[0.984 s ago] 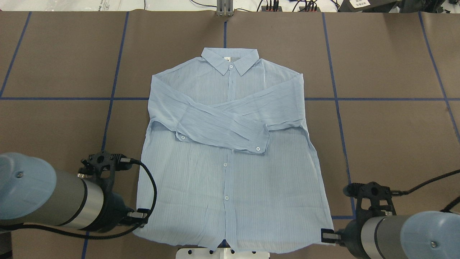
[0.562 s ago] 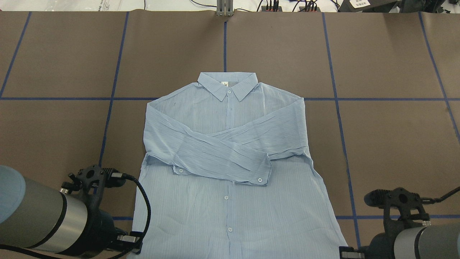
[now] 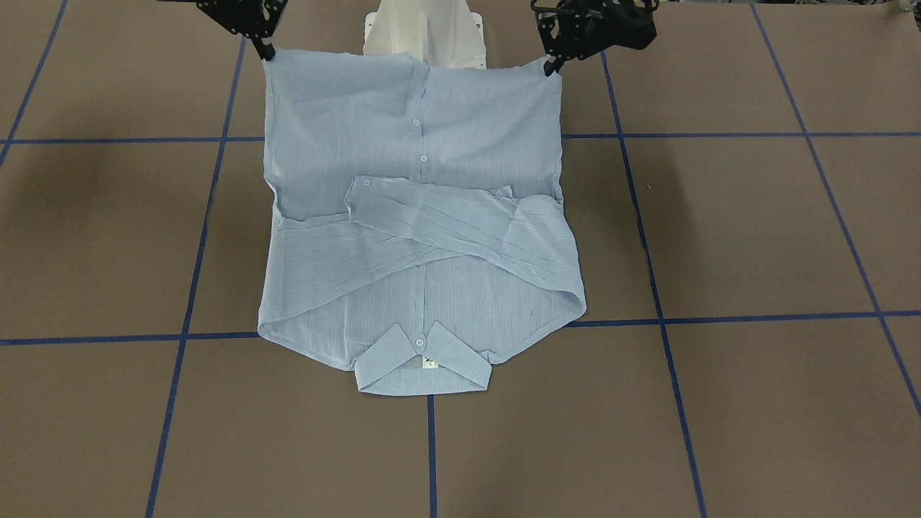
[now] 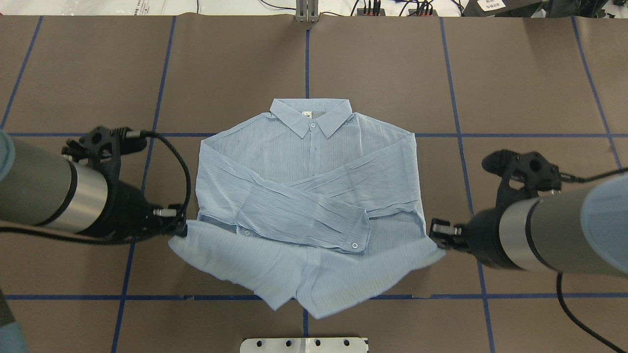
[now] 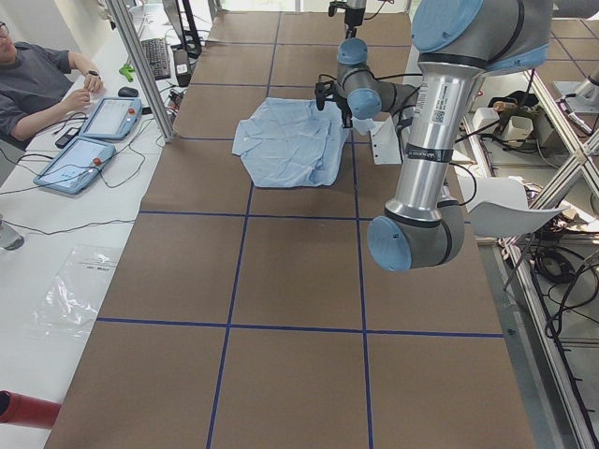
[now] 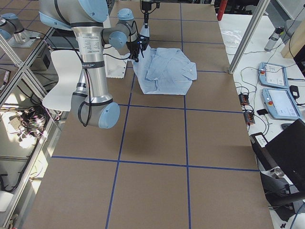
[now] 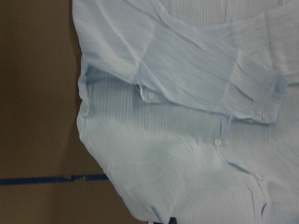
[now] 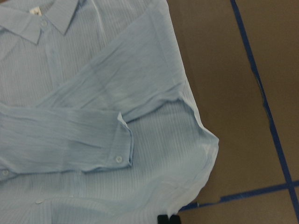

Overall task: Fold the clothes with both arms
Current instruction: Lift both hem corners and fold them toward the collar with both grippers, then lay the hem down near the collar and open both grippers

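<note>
The light blue shirt lies face up on the brown table, collar away from me and both sleeves crossed over the chest. Its lower hem is lifted off the table. My left gripper is shut on the left hem corner. My right gripper is shut on the right hem corner. In the front-facing view the shirt rises toward the left gripper and the right gripper, with the hem stretched between them. Both wrist views are filled with the shirt.
Blue tape lines divide the brown table top. The white pedestal base sits at the near edge below the raised hem. A person sits at a side desk with tablets beyond the table's far side.
The shirt first slid toward me with both grippers on its hem corners. Now the grippers have risen and moved forward, lifting the hem over the shirt's lower part.
</note>
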Action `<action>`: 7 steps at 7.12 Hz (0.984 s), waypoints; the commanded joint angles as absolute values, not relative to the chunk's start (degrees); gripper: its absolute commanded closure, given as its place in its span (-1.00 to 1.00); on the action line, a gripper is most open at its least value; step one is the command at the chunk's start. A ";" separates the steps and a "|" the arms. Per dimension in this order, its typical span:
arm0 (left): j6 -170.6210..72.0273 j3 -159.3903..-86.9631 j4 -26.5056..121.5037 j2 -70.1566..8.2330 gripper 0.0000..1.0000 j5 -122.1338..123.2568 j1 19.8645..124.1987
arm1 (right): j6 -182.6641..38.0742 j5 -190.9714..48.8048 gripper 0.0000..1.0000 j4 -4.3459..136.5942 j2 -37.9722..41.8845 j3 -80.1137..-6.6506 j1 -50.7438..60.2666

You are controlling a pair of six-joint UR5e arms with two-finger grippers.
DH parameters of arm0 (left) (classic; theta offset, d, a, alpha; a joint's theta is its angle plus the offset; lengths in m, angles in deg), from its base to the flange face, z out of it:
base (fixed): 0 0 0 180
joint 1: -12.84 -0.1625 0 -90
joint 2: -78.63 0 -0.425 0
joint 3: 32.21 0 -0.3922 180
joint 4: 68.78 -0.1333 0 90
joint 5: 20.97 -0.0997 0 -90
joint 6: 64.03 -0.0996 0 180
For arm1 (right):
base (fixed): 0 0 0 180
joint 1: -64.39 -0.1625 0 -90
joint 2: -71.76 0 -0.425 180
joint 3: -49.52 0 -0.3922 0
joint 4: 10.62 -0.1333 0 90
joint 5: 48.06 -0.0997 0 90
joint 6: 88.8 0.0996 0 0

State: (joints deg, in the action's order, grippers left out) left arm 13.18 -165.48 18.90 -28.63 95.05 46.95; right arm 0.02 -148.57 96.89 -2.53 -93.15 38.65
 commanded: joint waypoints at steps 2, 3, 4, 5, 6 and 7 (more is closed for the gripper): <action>12.17 -151.96 19.37 -38.15 1.00 86.73 53.26 | -10.30 -148.43 1.00 95.90 7.49 -79.01 25.05; 12.09 -149.39 19.55 -39.57 1.00 85.65 53.18 | -10.22 -148.08 1.00 93.03 8.56 -75.49 24.32; 12.00 -146.32 20.25 -40.45 1.00 84.07 53.00 | -10.31 -147.91 1.00 89.69 8.57 -70.58 23.97; 11.82 -142.29 24.26 -40.55 1.00 83.45 52.91 | -10.40 -147.82 1.00 83.31 8.83 -64.44 24.05; 10.69 -137.29 29.17 -40.46 1.00 83.01 52.83 | -10.40 -147.73 1.00 78.63 9.10 -59.68 24.05; 10.51 -133.06 33.05 -40.63 1.00 81.70 52.74 | -12.49 -147.56 1.00 77.98 9.01 -57.20 23.88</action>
